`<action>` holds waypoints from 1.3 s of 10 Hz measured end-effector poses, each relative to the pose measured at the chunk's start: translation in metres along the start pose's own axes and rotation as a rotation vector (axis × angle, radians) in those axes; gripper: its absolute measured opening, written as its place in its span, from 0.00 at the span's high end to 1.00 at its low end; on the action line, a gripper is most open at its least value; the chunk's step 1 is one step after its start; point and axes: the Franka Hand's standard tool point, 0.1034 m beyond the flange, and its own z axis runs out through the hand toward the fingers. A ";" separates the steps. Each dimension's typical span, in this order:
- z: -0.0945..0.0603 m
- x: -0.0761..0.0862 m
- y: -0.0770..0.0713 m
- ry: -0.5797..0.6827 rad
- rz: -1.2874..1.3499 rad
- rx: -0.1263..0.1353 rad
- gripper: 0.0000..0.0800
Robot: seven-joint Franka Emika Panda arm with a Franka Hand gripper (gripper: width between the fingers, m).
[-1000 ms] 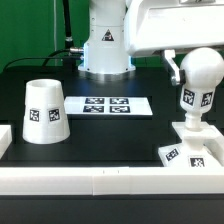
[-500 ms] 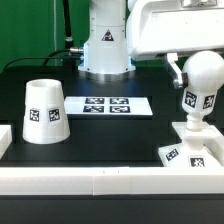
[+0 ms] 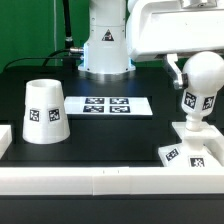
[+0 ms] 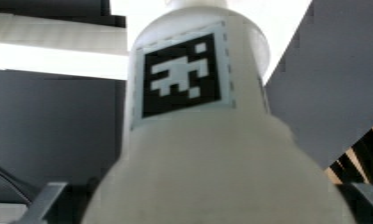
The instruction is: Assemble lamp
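Note:
The white bulb (image 3: 203,85) stands upright on the low sloped square base (image 3: 190,150) at the exterior view's right, with tags on its neck. My gripper (image 3: 199,68) comes down from above and holds the bulb's round top between its fingers; one finger (image 3: 175,68) shows beside the bulb. In the wrist view the bulb (image 4: 192,130) fills the picture, and my gripper (image 4: 201,208) has a finger at each lower edge. The conical shade (image 3: 44,111) stands apart, mouth up, at the exterior view's left.
The marker board (image 3: 108,105) lies flat in the middle of the black table. The robot's white pedestal (image 3: 106,45) stands behind it. A white wall (image 3: 100,182) runs along the front edge.
The bulb has not turned about its upright axis in my gripper: its tags have not shifted round. In the last half second nothing has moved.

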 end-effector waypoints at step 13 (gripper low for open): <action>0.009 -0.017 0.000 0.068 -0.008 -0.027 0.16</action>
